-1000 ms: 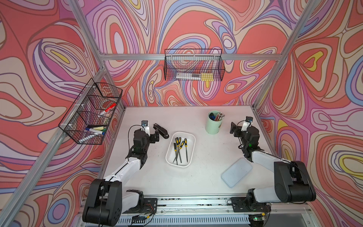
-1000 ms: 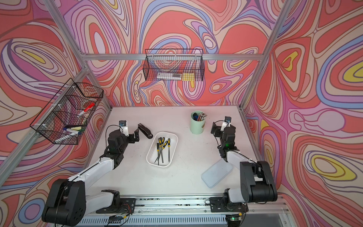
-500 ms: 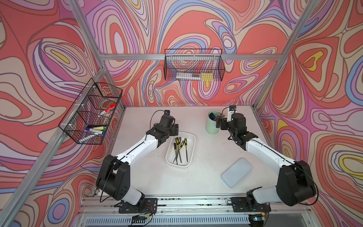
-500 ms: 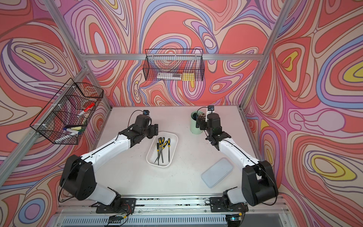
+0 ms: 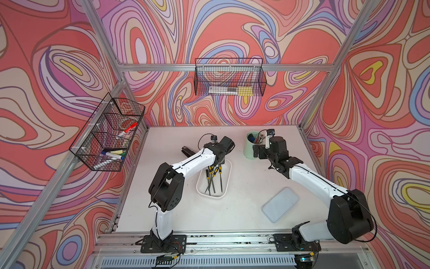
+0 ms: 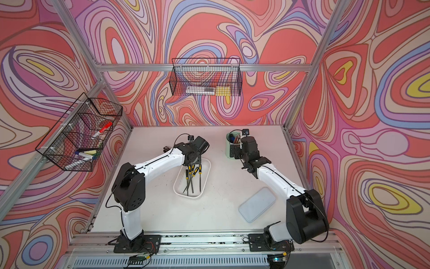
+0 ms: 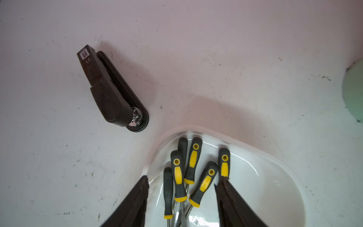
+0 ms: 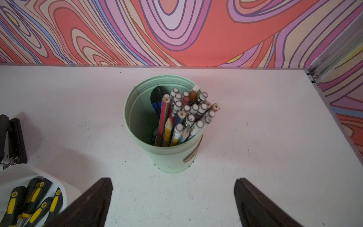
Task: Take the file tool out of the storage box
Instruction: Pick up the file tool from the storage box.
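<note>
White plastic, shallow and round-cornered, the storage box (image 5: pixel 227 179) sits on the pale table (image 5: pixel 186 209) just below the centre of both top views. It holds a loose bundle of file tools (image 5: pixel 213 174) with black-and-yellow handles, the handles at the box's upper end. The left gripper (image 7: pixel 183 179) hangs over that end. From above its jaws are hidden beneath the wrist, but the left wrist view shows the two dark fingers (image 7: pixel 137 200) apart, straddling several handles and clamped on none. One tip overlaps the outermost handle; whether it touches I can't tell. That view also shows a black stapler (image 7: pixel 110 94) lying close beside the box.

Right of centre stands a mint-green cup (image 5: pixel 250 150). The right wrist view looks into it: a pack of pencils (image 8: pixel 186 114) and a dark blue-black thing I can't make out. The right gripper (image 8: pixel 173 182) is spread wide and empty, near the cup.

Only the top views show the flat pale-blue lid (image 5: pixel 280 204) at lower right and the two black wire baskets (image 5: pixel 107 132) on the walls. The left one holds markers (image 5: pixel 112 154); the one at top centre holds a clear case and something yellow.
</note>
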`<state>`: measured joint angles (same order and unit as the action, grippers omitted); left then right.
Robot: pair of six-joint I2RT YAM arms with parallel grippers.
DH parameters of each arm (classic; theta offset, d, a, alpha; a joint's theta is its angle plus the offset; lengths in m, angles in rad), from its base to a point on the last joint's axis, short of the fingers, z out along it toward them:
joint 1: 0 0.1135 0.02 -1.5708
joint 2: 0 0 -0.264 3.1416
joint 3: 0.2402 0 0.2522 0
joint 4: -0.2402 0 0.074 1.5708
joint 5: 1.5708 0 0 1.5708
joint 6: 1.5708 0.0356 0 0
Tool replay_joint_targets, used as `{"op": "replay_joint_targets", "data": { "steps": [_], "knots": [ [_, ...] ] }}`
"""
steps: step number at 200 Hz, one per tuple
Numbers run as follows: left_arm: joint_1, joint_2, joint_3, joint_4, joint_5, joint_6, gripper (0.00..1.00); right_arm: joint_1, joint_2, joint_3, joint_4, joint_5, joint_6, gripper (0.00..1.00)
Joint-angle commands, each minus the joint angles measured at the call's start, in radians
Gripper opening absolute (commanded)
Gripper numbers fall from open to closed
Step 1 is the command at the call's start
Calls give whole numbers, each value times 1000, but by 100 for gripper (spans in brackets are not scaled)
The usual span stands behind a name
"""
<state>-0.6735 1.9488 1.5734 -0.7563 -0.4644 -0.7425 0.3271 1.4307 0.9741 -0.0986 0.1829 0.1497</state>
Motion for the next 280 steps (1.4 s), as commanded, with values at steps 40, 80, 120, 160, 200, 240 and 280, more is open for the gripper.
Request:
{"op": "replay_joint_targets", "data": {
  "steps": [40, 80, 120, 160, 200, 240, 280],
  "knots": [
    [1, 48, -24, 9, -16, -116, 47, 5, -8, -24, -31, -8, -15, 98],
    [2, 85, -4, -12, -31, -127, 45, 5, -13, -34, -36, -10, -17, 98],
    [2, 101, -28, 19, -28, -132, 44, 5, -18, -39, -39, -11, -16, 98],
    [2, 123, -36, 36, -22, -136, 43, 5, -23, -44, -46, -10, -15, 98],
    [1, 136, -41, 28, -20, -145, 41, 6, -36, -58, -50, -7, -12, 98],
    [5, 148, -42, 22, -23, -150, 41, 6, -38, -63, -52, -9, -9, 98],
    [19, 151, -62, 39, -7, -152, 40, 5, -35, -59, -52, -12, -12, 98]
  ]
}}
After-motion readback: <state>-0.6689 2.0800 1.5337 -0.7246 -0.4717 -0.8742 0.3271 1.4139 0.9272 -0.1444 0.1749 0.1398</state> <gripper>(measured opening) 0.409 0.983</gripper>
